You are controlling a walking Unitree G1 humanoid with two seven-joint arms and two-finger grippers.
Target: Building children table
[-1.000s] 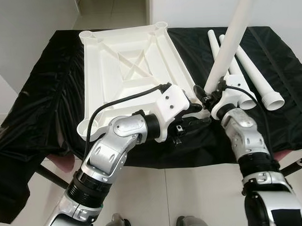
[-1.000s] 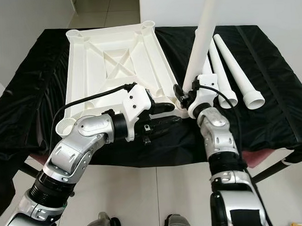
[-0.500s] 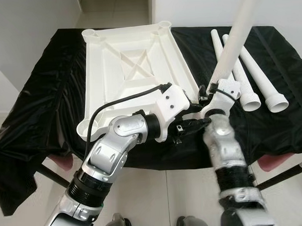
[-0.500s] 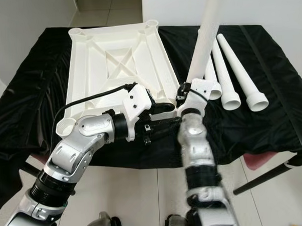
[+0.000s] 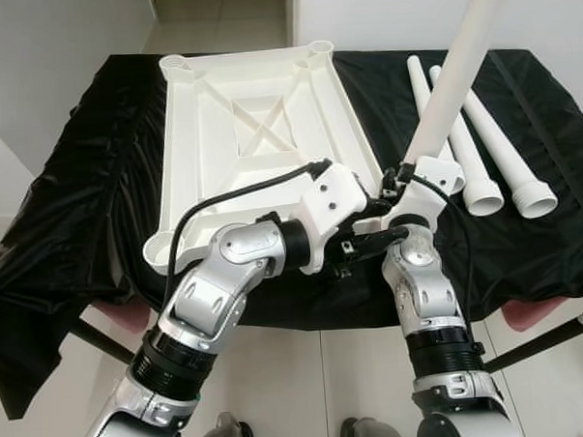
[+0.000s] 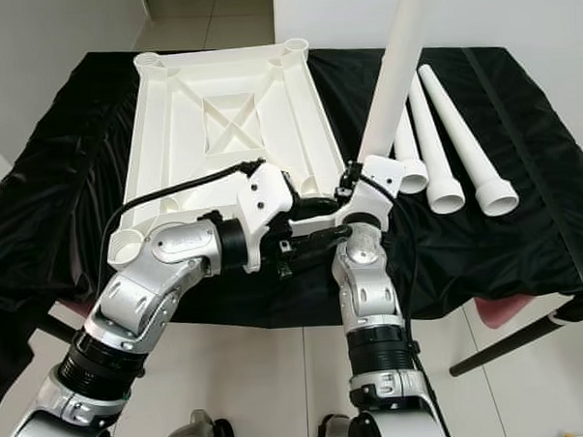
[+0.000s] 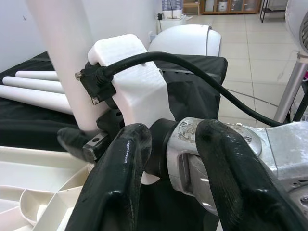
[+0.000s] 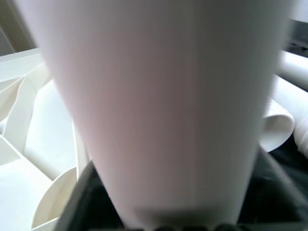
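Note:
The white tabletop (image 5: 253, 123) lies upside down on the black cloth, with round sockets at its corners. My right gripper (image 5: 398, 181) is shut on a long white table leg (image 5: 455, 86). The leg stands tilted, its lower end at the tabletop's near right corner. In the right wrist view the leg (image 8: 168, 96) rises to the right of a corner socket (image 8: 53, 202). My left gripper (image 5: 376, 223) is open beside that same corner. Its fingers (image 7: 115, 187) straddle the right arm's wrist without closing on it.
Three more white legs (image 5: 492, 152) lie side by side on the cloth to the right of the tabletop. The black cloth (image 5: 87, 189) hangs over the table's edges. A metal frame bar (image 6: 515, 339) juts out at the lower right, above the tiled floor.
My right arm has swung to the left, keeping the held leg's lower end beside the tabletop's near right corner. The left arm has stayed in place.

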